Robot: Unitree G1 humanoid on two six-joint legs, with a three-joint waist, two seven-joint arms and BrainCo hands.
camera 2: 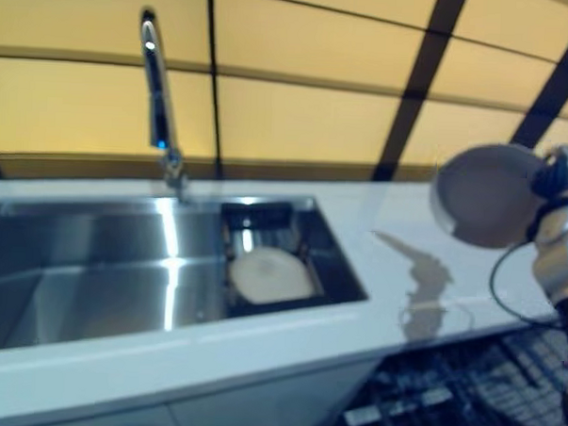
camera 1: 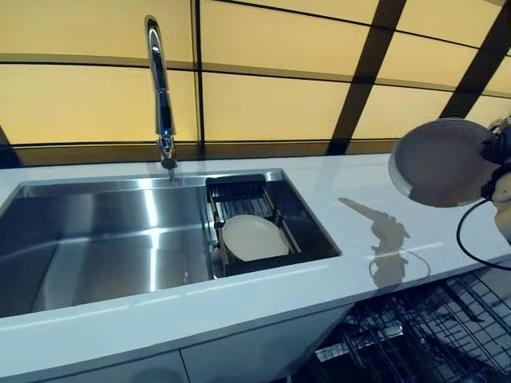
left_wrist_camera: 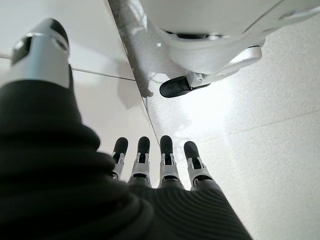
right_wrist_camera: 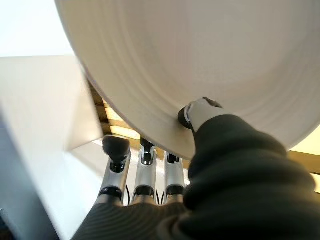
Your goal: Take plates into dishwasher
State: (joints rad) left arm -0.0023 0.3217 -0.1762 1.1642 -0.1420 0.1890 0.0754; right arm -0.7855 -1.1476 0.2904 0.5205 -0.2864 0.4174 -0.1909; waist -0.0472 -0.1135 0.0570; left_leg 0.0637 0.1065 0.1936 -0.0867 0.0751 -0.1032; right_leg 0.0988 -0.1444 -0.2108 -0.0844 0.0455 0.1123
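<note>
With my right hand (right_wrist_camera: 220, 150) pinching the plate (camera 1: 441, 162) on edge, the dishwasher rack (camera 1: 431, 327) lies directly below, nearer.

Place: domestic-style kitchen.
Sink: stainless steel basin (camera 1: 96, 239) set into the counter, with a dark rack (camera 1: 249, 215) at its right end holding a pale plate (camera 1: 254, 238).
Tap: tall chrome faucet (camera 1: 160, 88) behind the sink.
Counter: white worktop (camera 1: 359, 199) over white cabinet fronts (camera 1: 239, 355).
Wall: yellow panels (camera 1: 271, 104) with dark strips between them.
Appliance: open dishwasher's wire rack (camera 1: 431, 327) below the counter, at right.
</note>
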